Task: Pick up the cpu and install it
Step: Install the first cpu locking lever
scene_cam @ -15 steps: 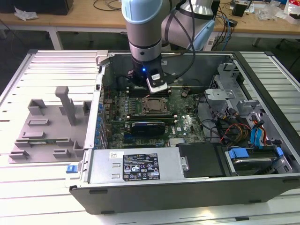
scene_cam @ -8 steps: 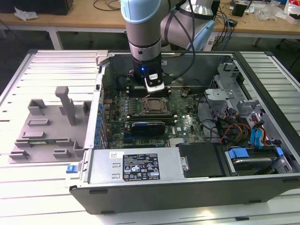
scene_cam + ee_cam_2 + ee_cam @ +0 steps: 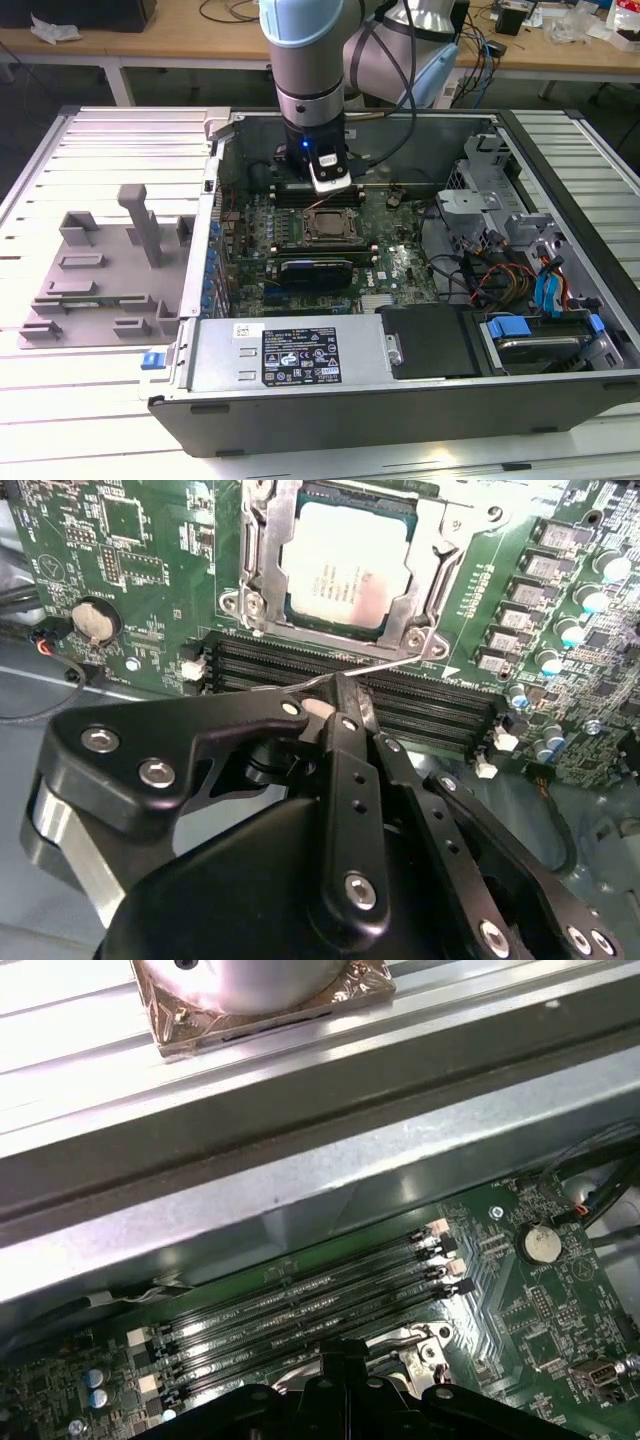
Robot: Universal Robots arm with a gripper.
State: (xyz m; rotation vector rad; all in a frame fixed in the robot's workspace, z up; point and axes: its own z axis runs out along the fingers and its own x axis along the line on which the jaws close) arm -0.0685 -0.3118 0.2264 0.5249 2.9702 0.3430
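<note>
- Cpu (image 3: pixel 345 568) sits flat inside its socket frame (image 3: pixel 425 575) on the green board (image 3: pixel 140 590), seen in the second wrist view. Its shiny silver top faces up.
- In the exterior view the cpu (image 3: pixel 329 226) lies near the middle of the board, inside the open computer case (image 3: pixel 300 370).
- A thin metal lever (image 3: pixel 370 668) lies just beside the frame, between the frame and the long black slots (image 3: pixel 400 695).
- The black slots (image 3: pixel 300 1305) run side by side in a row next to the socket.
- A round silver battery (image 3: pixel 92 620) sits on the board, well apart from the cpu. It shows in the first wrist view too (image 3: pixel 542 1243).
- The hand (image 3: pixel 345 705) hangs over the black slots, just beside the socket. Its black fingers (image 3: pixel 350 720) are pressed together and hold nothing.
- In the exterior view the hand (image 3: pixel 330 180) points down into the case, right behind the socket, with a small blue light above it.
- The robot arm (image 3: pixel 310 60) stands up tall over the back of the case.
- A grey plastic tray (image 3: pixel 110 270) lies on the white surface (image 3: pixel 100 410), on the exterior view's left of the case.
- Colourful wires (image 3: pixel 500 275) and blue clips (image 3: pixel 507 327) fill the exterior view's right side of the case.
- A wooden bench (image 3: pixel 180 35) with cables stands far behind.
</note>
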